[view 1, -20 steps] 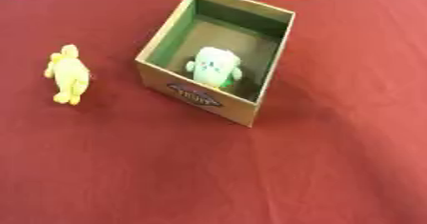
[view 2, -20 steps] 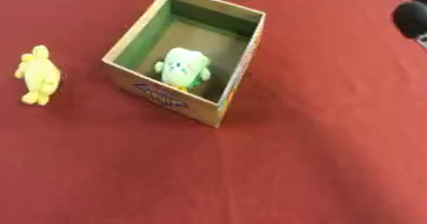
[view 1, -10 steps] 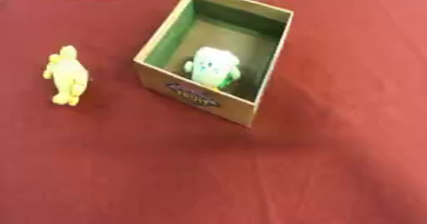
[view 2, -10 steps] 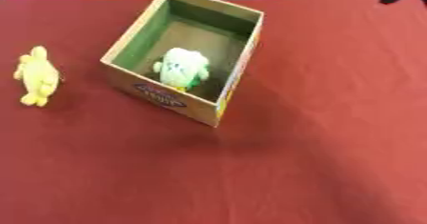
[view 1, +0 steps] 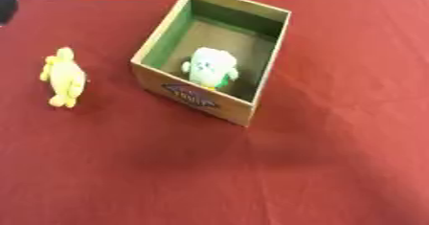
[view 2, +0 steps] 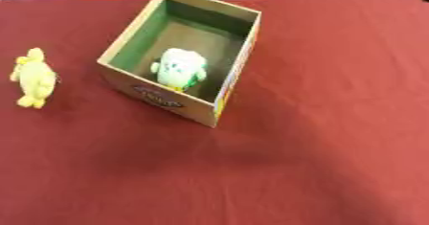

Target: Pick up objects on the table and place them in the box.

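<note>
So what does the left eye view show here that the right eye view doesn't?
Only the left eye view shows a dark blurred shape at its upper left edge; I cannot tell what it is. Only the right eye view shows the box's yellow-striped right outer side. Both show the box with a pale green toy inside and a yellow toy on the red table to its left.

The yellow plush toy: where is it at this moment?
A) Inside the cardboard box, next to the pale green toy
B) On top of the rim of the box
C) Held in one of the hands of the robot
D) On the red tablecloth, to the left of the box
D: the yellow plush toy lies on the red tablecloth, left of the cardboard box and apart from it; only the pale green toy is inside.
</note>
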You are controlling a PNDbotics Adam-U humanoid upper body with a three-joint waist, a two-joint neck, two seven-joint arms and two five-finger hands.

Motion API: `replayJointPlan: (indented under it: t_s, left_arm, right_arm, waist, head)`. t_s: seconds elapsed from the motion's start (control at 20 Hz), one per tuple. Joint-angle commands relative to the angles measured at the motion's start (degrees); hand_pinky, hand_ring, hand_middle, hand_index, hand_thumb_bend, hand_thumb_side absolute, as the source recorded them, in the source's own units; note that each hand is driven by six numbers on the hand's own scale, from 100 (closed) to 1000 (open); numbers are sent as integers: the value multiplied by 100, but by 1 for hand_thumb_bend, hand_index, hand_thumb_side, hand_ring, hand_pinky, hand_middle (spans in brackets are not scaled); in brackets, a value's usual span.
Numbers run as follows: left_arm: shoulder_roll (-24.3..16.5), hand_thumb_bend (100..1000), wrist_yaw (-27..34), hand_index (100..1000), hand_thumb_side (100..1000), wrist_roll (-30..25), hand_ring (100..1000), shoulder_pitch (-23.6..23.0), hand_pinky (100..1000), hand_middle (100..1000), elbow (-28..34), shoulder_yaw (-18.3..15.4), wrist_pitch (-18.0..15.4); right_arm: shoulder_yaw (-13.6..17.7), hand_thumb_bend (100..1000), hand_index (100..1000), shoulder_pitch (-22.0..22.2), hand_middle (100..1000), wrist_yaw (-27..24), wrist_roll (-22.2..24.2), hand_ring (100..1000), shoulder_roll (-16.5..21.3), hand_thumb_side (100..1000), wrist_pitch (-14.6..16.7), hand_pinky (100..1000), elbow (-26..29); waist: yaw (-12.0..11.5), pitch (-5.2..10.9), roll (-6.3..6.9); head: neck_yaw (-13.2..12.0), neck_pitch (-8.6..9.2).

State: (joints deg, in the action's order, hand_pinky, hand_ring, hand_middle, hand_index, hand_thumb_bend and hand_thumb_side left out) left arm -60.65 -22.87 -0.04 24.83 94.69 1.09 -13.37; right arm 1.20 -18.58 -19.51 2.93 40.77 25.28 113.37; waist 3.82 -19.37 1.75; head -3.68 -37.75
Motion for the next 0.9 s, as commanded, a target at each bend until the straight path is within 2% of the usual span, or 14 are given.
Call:
replayJointPlan:
  t_s: [0.05, 0.25, 0.5, 0.7, 0.9]
  left_arm:
    - [-401, 507, -277, 1000, 886, -270, 846, 168, 788, 920, -245, 159, -91]
    - [-446, 514, -612, 1000, 912, -605, 859, 296, 798, 934, -520, 419, -227]
    - [-275, 484, -1039, 1000, 938, -1031, 876, 414, 808, 953, -836, 587, -413]
    - [-31, 392, -1397, 1000, 879, -1390, 910, 523, 835, 980, -1121, 687, -576]
    - [237, 396, -1767, 1000, 874, -1760, 927, 701, 849, 995, -1361, 740, -613]
  right_arm:
    - [164, 423, 938, -49, 600, -303, 187, 940, 246, 882, -93, 927, 122]
    - [246, 418, 937, -100, 600, -629, 403, 940, 280, 883, -199, 928, 122]
    - [309, 418, 938, -105, 599, -806, 547, 942, 271, 879, -271, 930, 122]
    - [336, 419, 939, -82, 598, -826, 587, 942, 241, 877, -319, 933, 122]
    - [345, 418, 940, -67, 595, -824, 603, 943, 203, 872, -369, 936, 122]
  waist:
    - [17, 135, 14]
    - [45, 132, 27]
    - [43, 123, 29]
    - [38, 124, 20]
    - [28, 130, 10]
  head:
    - [-36, 37]
    - [-62, 46]
    - [-68, 57]
    - [-83, 70]
    - [-107, 86]
